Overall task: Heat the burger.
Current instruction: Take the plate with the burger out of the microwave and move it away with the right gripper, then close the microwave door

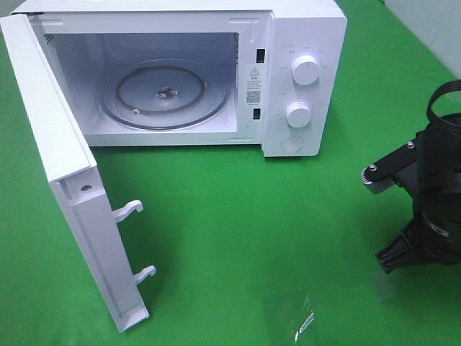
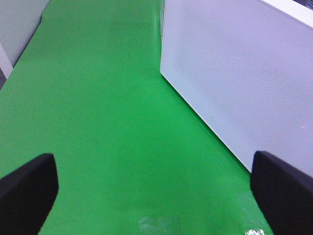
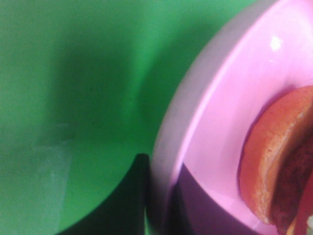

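1. Standing wide open on the green table cover (image 1: 238,216), the white microwave (image 1: 302,43) has its door (image 1: 68,187) swung out toward the front left, and the glass turntable (image 1: 164,95) lies bare inside the cavity.
2. Two white dials (image 1: 305,71) sit one above the other on the control panel at the microwave's right.
3. The right arm (image 1: 432,194) is at the right edge of the high view, well apart from the microwave; its fingertips are not visible there.
4. In the right wrist view the round pink plate (image 3: 220,112) fills the right half of the frame, and the burger (image 3: 274,156) rests on it, only a bun edge and dark patty showing.
5. The right gripper's jaws are nearly together, with a dark finger edge (image 3: 142,196) right at the plate rim, apparently pinching it.
6. The left gripper (image 2: 156,191) has its jaws far apart, holding nothing, just beside the perforated white door (image 2: 234,68).
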Controlling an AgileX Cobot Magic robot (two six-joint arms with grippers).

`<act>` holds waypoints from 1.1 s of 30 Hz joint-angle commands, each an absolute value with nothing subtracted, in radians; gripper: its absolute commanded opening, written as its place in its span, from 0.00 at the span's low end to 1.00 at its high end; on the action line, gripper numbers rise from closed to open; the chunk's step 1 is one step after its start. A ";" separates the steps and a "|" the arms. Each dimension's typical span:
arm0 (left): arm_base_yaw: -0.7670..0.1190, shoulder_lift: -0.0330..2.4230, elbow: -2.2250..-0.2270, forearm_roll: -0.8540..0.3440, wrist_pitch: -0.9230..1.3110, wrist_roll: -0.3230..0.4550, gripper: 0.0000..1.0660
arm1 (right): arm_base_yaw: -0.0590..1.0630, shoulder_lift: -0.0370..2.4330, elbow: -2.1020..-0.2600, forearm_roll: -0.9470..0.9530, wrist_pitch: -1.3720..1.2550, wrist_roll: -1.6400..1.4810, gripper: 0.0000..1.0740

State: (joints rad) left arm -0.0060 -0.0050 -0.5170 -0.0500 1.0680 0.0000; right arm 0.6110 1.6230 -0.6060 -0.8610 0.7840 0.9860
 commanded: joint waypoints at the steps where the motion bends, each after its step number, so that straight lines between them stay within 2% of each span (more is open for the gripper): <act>1: -0.004 -0.020 -0.517 -0.050 1.071 0.000 0.94 | 0.566 1.672 -0.611 -0.911 0.775 1.005 0.00; 7: -0.004 -0.020 -0.517 -0.050 1.071 0.000 0.94 | 0.535 1.725 -0.611 -0.911 0.738 1.036 0.01; 11: -0.004 -0.020 -0.517 -0.050 1.071 0.000 0.94 | 0.534 1.737 -0.611 -0.910 0.720 1.052 0.05; 13: -0.004 -0.020 -0.517 -0.050 1.071 0.000 0.94 | 0.534 1.737 -0.611 -0.908 0.715 1.051 0.09; 14: -0.004 -0.020 -0.517 -0.050 1.071 0.000 0.94 | 0.534 1.737 -0.611 -0.906 0.708 1.048 0.14; 15: -0.004 -0.020 -0.517 -0.050 1.071 0.000 0.94 | 0.534 1.737 -0.611 -0.906 0.708 1.048 0.14; 17: -0.004 -0.020 -0.517 -0.050 1.071 0.000 0.94 | 0.536 1.734 -0.614 -0.887 0.701 1.034 0.24; 18: -0.004 -0.020 -0.517 -0.050 1.071 0.000 0.94 | 0.536 1.734 -0.614 -0.887 0.701 1.034 0.24; 19: -0.004 -0.020 -0.517 -0.050 1.071 0.000 0.94 | 0.536 1.722 -0.614 -0.863 0.683 1.007 0.32; 20: -0.004 -0.020 -0.517 -0.050 1.071 0.000 0.94 | 0.536 1.722 -0.614 -0.863 0.683 1.007 0.32; 21: -0.004 -0.020 -0.517 -0.050 1.071 0.000 0.94 | 0.536 1.701 -0.614 -0.832 0.666 0.974 0.39; 22: -0.004 -0.020 -0.517 -0.050 1.071 0.000 0.94 | 0.536 1.701 -0.614 -0.832 0.666 0.974 0.39; 23: -0.004 -0.020 -0.517 -0.050 1.071 0.000 0.94 | 0.536 1.668 -0.614 -0.811 0.651 0.935 0.45; 29: -0.004 -0.020 -0.517 -0.050 1.071 0.000 0.94 | 0.536 1.554 -0.614 -0.753 0.627 0.851 0.48; 33: -0.004 -0.020 -0.517 -0.050 1.071 0.000 0.94 | 0.536 1.371 -0.614 -0.644 0.582 0.671 0.51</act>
